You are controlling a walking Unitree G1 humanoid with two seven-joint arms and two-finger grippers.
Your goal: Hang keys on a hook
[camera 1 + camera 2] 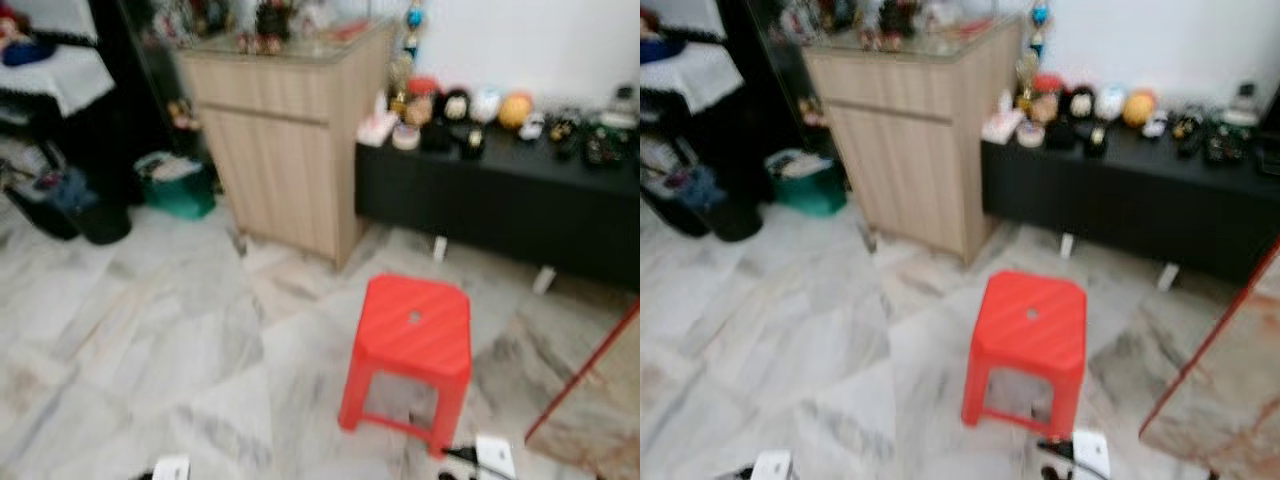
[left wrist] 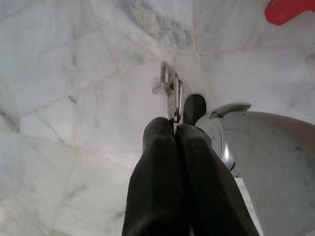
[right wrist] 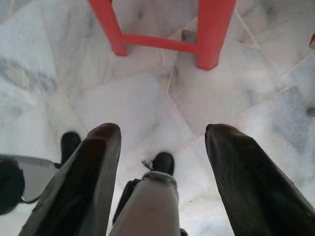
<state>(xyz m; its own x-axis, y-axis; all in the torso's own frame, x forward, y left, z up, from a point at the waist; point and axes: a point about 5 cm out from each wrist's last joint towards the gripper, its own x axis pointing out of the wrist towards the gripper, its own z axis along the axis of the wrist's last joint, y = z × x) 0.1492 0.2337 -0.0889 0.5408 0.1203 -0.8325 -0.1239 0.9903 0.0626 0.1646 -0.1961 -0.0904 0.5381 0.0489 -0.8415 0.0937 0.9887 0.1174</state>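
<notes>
In the left wrist view my left gripper [image 2: 174, 129] is shut on a bunch of metal keys [image 2: 170, 93], which stick out past the fingertips above the marble floor. My right gripper [image 3: 162, 130] is open in the right wrist view, with nothing between its black fingers [image 3: 98, 147]; it hangs low over the floor close to the legs of the red stool [image 3: 206, 29]. No hook can be made out in the blurred head views.
A red plastic stool [image 1: 412, 345] stands on the marble floor just ahead. Behind it are a wooden cabinet [image 1: 285, 150] and a low black shelf [image 1: 500, 195] with several small ornaments. A green bin [image 1: 178, 185] and dark bags [image 1: 70, 205] stand at far left. A red-edged panel [image 1: 590, 400] leans at right.
</notes>
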